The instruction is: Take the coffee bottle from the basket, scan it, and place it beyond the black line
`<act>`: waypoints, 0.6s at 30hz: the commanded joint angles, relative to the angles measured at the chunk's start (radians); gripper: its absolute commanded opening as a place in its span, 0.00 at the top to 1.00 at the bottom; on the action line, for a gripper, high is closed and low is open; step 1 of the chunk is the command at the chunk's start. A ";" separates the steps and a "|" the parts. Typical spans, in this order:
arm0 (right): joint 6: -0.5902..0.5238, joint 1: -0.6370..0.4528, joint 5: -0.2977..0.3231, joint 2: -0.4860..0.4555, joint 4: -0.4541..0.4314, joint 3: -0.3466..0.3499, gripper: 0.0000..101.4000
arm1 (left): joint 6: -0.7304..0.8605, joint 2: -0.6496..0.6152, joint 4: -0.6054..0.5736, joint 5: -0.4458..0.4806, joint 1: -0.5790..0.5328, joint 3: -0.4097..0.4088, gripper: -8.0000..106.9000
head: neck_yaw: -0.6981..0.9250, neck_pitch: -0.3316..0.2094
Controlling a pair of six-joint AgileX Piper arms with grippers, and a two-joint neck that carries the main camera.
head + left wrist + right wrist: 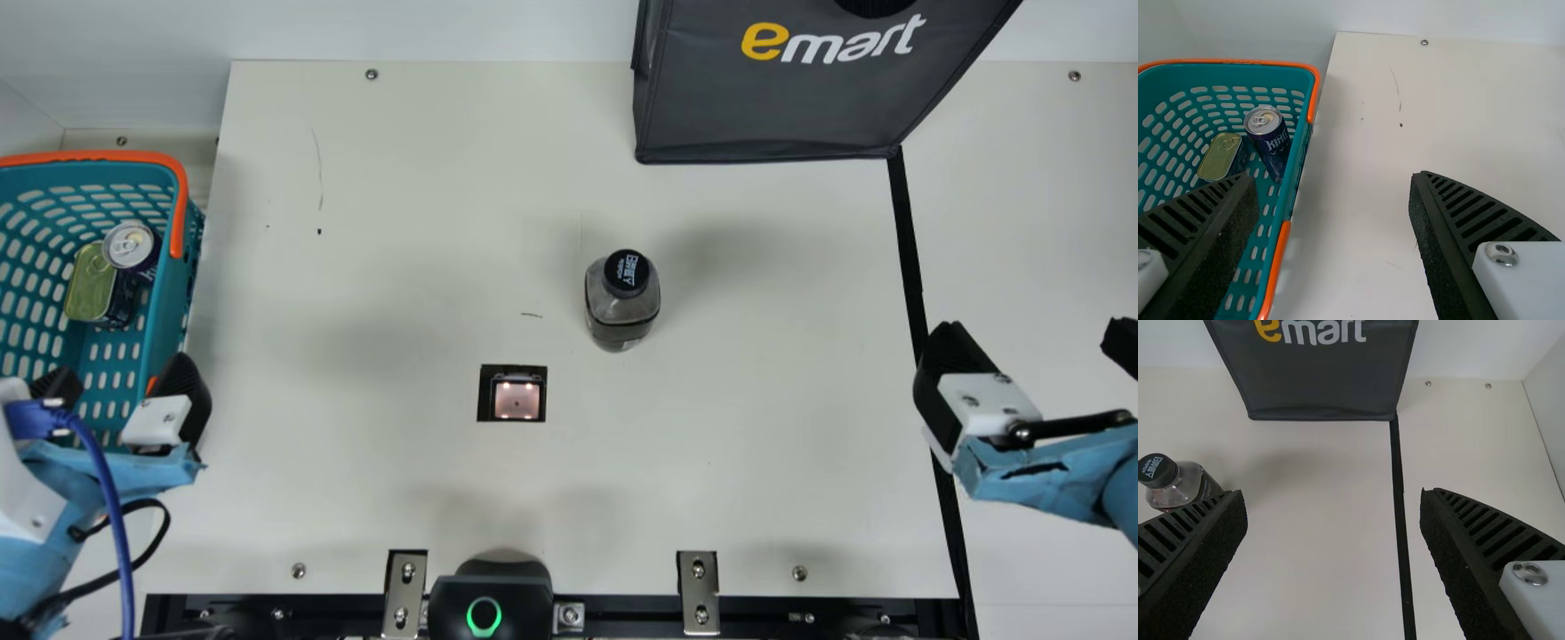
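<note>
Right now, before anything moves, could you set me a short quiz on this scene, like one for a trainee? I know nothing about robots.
1. Where is the coffee bottle?
A) Inside the dark bag
B) On the table, between the basket and the black line
C) Beyond the black line

2. True or false: a drinks can and a flat tin are both in the basket.

3. Fill in one word, open or shut: the left tool is ____.

Key: 1 B; 2 true; 3 open.

High downward main view; nearer, forward-slanted wrist views, basket (167, 307) shared left, bag (765, 111) right
</note>
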 commanded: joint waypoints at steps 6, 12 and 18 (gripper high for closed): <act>0.139 0.169 0.003 0.151 -0.135 -0.147 0.10 | 0.000 0.000 0.000 0.000 0.000 0.000 0.15 | 0.002 -0.026; 0.234 0.298 0.011 0.184 -0.226 -0.160 0.10 | 0.000 0.000 0.000 0.000 0.000 0.000 0.15 | 0.002 -0.026; 0.290 0.386 0.011 0.195 -0.277 -0.141 0.10 | 0.000 0.000 0.000 0.000 0.000 0.000 0.15 | 0.002 -0.026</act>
